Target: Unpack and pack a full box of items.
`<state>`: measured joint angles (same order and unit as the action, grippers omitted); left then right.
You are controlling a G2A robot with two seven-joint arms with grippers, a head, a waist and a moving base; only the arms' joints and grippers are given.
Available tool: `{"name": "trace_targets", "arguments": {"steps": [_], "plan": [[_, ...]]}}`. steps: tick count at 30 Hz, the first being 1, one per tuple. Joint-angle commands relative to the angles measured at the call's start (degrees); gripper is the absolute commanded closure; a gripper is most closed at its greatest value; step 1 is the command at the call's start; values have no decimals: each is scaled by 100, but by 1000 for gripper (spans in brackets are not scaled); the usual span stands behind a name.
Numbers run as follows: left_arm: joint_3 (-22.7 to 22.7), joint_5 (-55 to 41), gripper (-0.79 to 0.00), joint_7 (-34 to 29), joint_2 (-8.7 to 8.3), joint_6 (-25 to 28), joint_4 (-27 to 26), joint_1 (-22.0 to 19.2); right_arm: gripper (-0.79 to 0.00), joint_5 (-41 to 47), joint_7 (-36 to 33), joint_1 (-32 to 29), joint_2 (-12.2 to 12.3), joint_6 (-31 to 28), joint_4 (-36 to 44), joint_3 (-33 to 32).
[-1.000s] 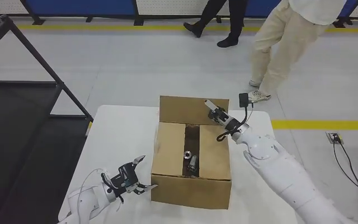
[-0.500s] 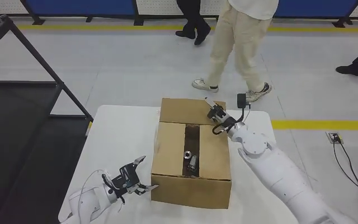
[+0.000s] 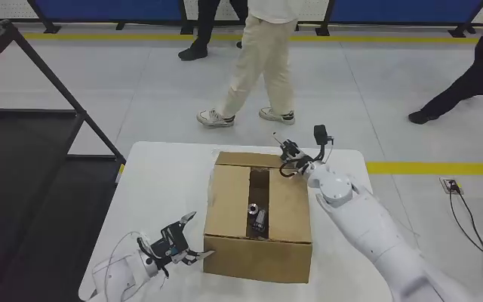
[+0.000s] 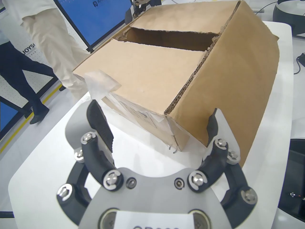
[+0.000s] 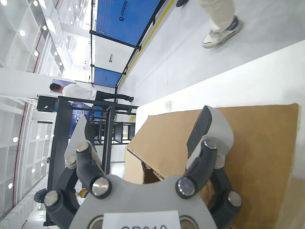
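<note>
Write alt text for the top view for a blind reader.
A cardboard box sits on a white table, top flaps slightly parted. The open left gripper is at its near corner, the open right gripper at its far edge.

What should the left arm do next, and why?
Probably raise the left gripper to the edge of the nearer top flap and pry it open: it is open, empty, at the box corner, and the flaps leave only a narrow gap.

Prob. lab hall: blue partitions (image 3: 106,9), floor tape (image 3: 423,167).
</note>
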<state>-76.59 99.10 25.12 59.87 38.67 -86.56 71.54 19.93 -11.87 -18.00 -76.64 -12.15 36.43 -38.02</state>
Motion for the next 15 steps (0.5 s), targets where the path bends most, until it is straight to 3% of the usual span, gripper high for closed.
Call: {"name": "trace_targets", "arguments": {"steps": [1, 8, 11, 15], "plan": [[22, 3, -785, -11, -2, -9, -2, -1, -785, -45, -131, 64, -50, 104, -123, 14], [84, -5, -785, -19, -10, -46, 12, -13, -785, -120, -175, 191, -190, 10, -464, -71], [49, -45, -785, 50, -15, -160, -24, -4, -785, -82, -173, 147, -200, -459, -457, -192], [-180, -255, -785, 214, -39, -363, -158, 95, -785, 11, -669, 8, -133, -1267, -277, -407]]}}
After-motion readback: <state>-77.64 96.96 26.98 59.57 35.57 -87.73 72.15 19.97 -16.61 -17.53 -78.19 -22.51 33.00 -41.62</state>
